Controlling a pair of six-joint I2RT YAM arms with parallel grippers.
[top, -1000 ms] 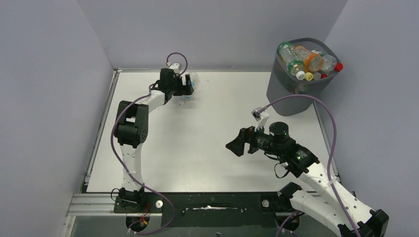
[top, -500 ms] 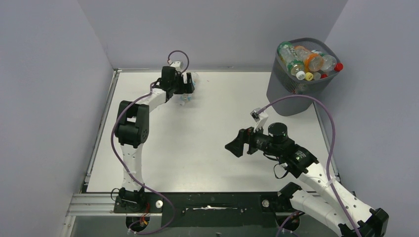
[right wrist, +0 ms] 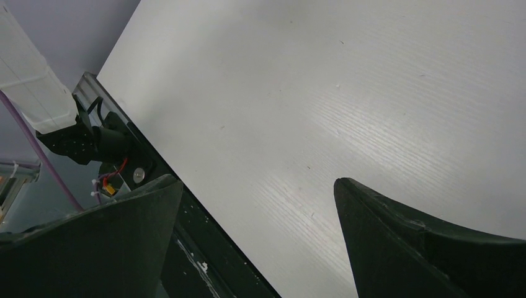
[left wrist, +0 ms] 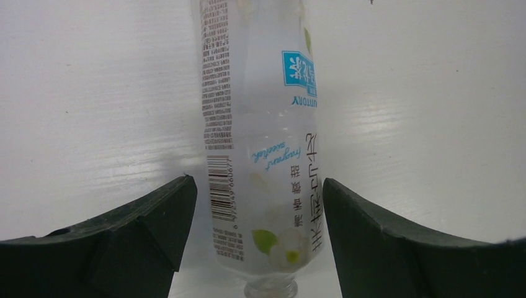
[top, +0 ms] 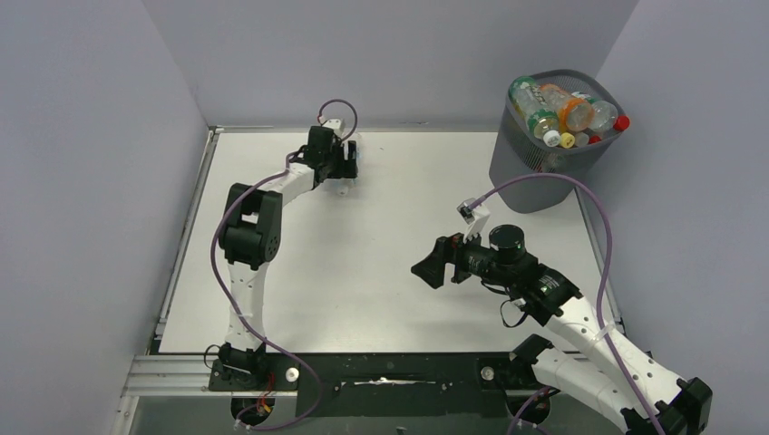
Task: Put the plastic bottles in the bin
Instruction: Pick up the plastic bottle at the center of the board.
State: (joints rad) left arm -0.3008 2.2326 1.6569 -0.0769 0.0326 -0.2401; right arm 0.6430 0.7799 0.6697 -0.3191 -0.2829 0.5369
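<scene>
A clear plastic bottle (left wrist: 260, 155) with a white and blue label lies on the white table, neck toward the camera. My left gripper (left wrist: 255, 186) straddles it, open, with a narrow gap at the left finger (left wrist: 142, 230) and the right finger (left wrist: 384, 242) almost against the label. From above, the left gripper (top: 347, 163) sits at the table's far edge and covers most of that bottle. The dark mesh bin (top: 535, 172) stands at the far right, heaped with several plastic bottles (top: 562, 111). My right gripper (top: 426, 270) hovers open over mid-table with nothing between its fingers.
Grey walls enclose the table on the left, back and right. The black mounting rail (top: 381, 372) with both arm bases runs along the near edge; its corner appears in the right wrist view as the rail (right wrist: 186, 248). A purple cable (top: 544, 181) loops near the bin.
My left gripper has shifted slightly right and lower over the bottle, and its jaws have narrowed around it. The right arm has barely moved.
</scene>
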